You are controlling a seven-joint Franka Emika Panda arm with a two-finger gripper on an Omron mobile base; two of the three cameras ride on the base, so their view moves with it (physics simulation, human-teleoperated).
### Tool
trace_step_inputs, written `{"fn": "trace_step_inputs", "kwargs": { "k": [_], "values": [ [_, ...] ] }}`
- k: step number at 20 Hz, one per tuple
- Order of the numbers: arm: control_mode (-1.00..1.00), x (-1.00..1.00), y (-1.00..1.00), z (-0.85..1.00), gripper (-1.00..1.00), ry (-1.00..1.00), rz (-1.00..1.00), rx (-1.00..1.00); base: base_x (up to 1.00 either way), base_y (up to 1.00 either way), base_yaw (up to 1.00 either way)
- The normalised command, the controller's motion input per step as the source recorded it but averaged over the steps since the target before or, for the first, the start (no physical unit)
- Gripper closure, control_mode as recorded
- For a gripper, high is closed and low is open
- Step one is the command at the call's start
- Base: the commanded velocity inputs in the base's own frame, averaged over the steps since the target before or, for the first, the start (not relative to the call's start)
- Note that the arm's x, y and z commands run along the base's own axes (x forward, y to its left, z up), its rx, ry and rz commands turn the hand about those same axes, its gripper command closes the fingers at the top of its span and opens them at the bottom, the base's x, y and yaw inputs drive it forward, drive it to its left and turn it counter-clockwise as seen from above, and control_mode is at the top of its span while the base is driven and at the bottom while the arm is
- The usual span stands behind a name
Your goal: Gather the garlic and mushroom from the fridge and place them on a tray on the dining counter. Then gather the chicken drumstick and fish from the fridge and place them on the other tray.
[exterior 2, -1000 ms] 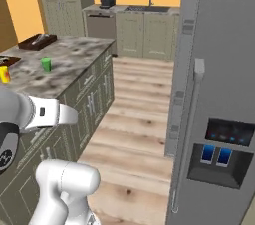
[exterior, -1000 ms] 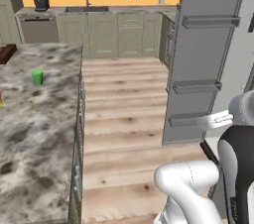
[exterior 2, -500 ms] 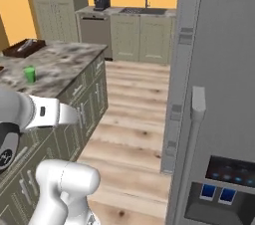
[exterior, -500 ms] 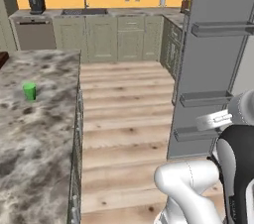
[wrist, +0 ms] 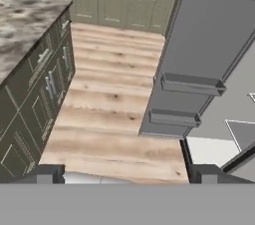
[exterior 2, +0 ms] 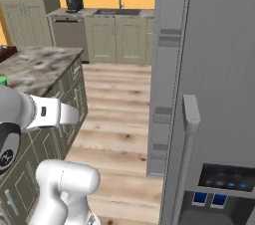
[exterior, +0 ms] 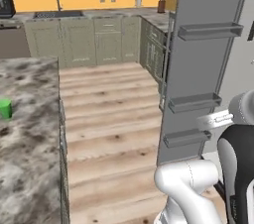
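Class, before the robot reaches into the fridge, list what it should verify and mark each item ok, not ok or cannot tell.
1. Fridge door swung open: ok.
2. Door racks free of items: ok.
3. End effector carrying nothing: ok, fingers apart.
4. Floor toward the fridge clear: ok.
5. Garlic and mushroom located: cannot tell, the shelves are hardly in view.
6. Dining counter close by: ok.
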Motion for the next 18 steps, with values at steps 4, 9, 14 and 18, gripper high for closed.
{"fn": "trace_step_inputs", "kwargs": {
  "k": [4,9,14,18],
  "values": [
    [1.0,0.0,0.0,0.0,-1.0,0.0,0.0,0.0,0.36,0.13,-0.34],
    [1.0,0.0,0.0,0.0,-1.0,0.0,0.0,0.0,0.5,0.14,-0.37],
    [1.0,0.0,0.0,0.0,-1.0,0.0,0.0,0.0,0.7,0.02,-0.35],
    [1.0,0.0,0.0,0.0,-1.0,0.0,0.0,0.0,0.68,-0.01,-0.31]
  ]
}}
